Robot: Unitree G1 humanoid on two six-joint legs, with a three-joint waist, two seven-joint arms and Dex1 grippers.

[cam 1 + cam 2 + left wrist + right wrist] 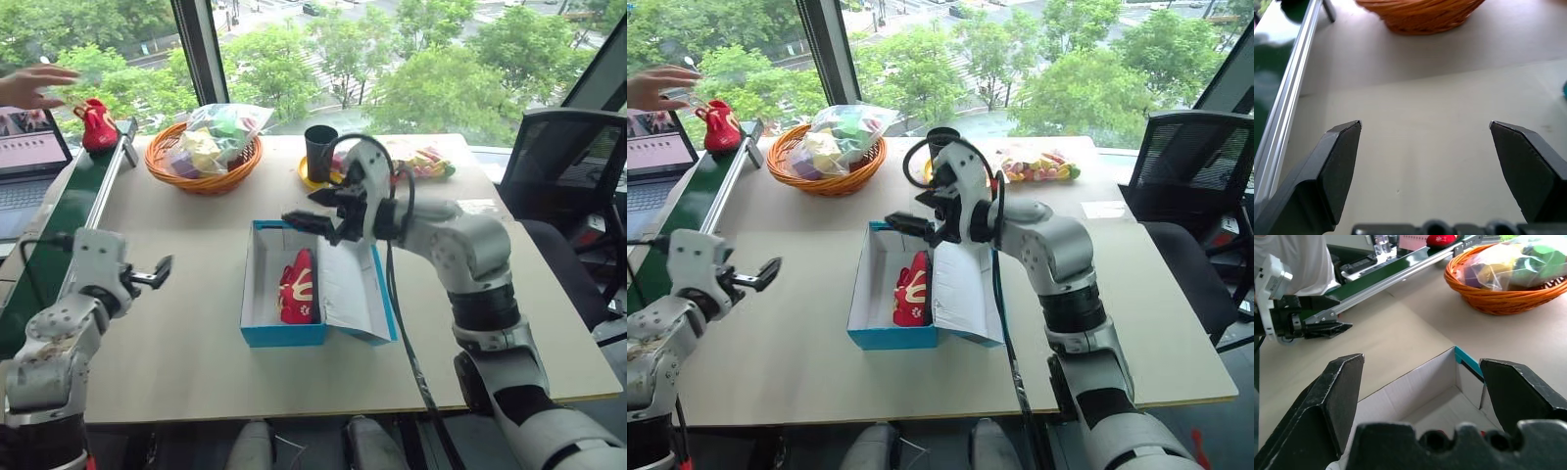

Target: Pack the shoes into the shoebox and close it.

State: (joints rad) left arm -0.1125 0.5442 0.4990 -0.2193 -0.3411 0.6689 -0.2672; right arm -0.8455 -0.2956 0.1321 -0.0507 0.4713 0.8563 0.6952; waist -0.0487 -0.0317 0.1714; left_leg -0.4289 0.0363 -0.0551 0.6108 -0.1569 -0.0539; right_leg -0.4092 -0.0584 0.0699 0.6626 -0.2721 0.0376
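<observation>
1. Your right gripper [312,208] hangs above the far end of the blue shoebox [284,335], pointing roughly level toward your left; its fingers are spread wide with nothing between them
2. Your left gripper [157,271] sits low over the bare table [176,362] well to the left of the box, pointing forward toward the basket side; its fingers [1337,166] are spread apart and empty
3. The shoebox lies open near the table's middle, white inside, its flap lid [355,289] folded out flat to the right
4. One red shoe [297,288] with cream markings lies inside the box, along the right-hand wall, leaving the left half of the box floor bare
5. The second red shoe [97,125] stands on the green conveyor [49,245] at the far left, just beneath a person's hand [34,86]
6. The conveyor's metal rail [1283,117] borders the table's left edge, close beside your left arm
7. An orange wicker basket [204,168] of bagged items sits beyond the box, and a dark cup [319,152] stands behind your right gripper; open tabletop lies between the left gripper and the box
</observation>
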